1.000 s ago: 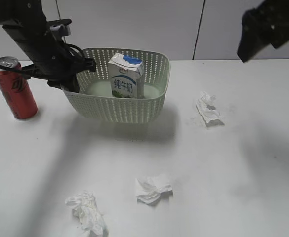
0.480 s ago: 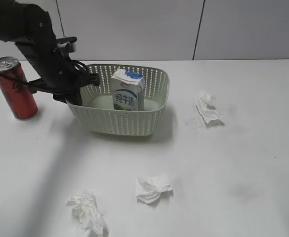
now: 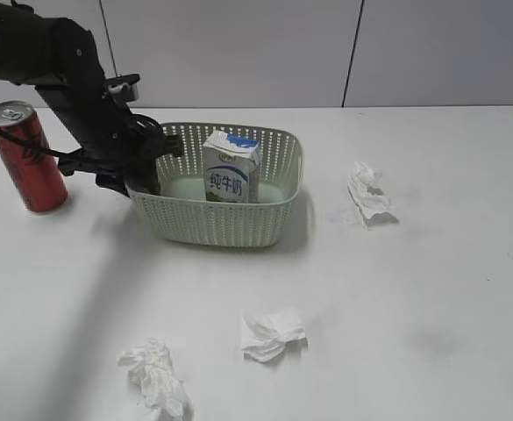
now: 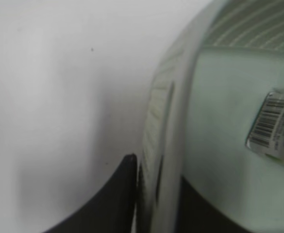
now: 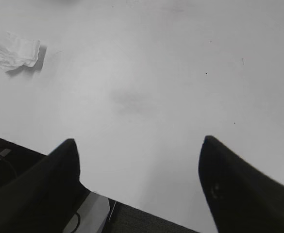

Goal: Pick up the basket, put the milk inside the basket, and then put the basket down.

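The pale green lattice basket (image 3: 230, 219) stands on the white table left of the middle. The white and blue milk carton (image 3: 231, 168) stands upright inside it. My left gripper (image 3: 142, 180) is opening at the basket's left wall, one finger outside and one inside. The left wrist view shows that wall (image 4: 163, 145) between my dark fingers (image 4: 154, 194) and a barcode on the milk carton. My right gripper (image 5: 139, 160) is open and empty over the table's near edge. It is out of the exterior view.
A red soda can (image 3: 28, 156) stands just left of my left arm. Crumpled white tissues lie right of the basket (image 3: 370, 195), in front of it (image 3: 274, 336) and at the front left (image 3: 155, 377). One tissue (image 5: 13, 51) shows in the right wrist view.
The basket with the milk has come down and slightly right, held by my left gripper, and now looks to rest on the table. My right arm has left the exterior view.
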Controlling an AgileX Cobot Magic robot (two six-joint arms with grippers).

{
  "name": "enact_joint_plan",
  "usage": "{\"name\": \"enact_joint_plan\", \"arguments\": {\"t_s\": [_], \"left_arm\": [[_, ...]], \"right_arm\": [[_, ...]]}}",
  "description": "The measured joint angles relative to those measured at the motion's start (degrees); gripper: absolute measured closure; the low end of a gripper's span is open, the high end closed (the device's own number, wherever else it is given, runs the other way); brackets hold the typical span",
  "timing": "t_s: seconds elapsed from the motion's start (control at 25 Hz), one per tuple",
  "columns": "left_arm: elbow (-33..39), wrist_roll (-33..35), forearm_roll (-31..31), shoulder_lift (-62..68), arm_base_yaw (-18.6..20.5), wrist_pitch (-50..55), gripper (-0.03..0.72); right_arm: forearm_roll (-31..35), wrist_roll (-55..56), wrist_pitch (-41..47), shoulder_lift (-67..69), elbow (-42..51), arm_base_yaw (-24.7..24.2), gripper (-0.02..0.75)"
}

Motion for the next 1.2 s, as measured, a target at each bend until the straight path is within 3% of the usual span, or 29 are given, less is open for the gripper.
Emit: {"name": "enact_joint_plan", "arguments": {"t_s": [0.16,0.28,0.88,1.2], "left_arm": [[-0.04,0.00,-0.26,-0.57,0.00,1.69,0.189],[-0.04,-0.05,-0.37,-2.39,0.00,3.32,0.083],[-0.04,1.36,0.15,-29.47,-0.09,23.42,0.083],[0.19,3.25,5.34,-44.44,-0.09,28.03,0.097]], "right_arm": [[0.06,0.01,0.00,0.00,0.05,0.00,0.158],[0.11,0.06,-0.06,0.00,0.05,0.00,0.158],[0.11,0.13,-0.26,-1.26,0.13,0.00,0.130],[0.11,0.19,0.37,-14.76,7.27,0.00,0.129]]}}
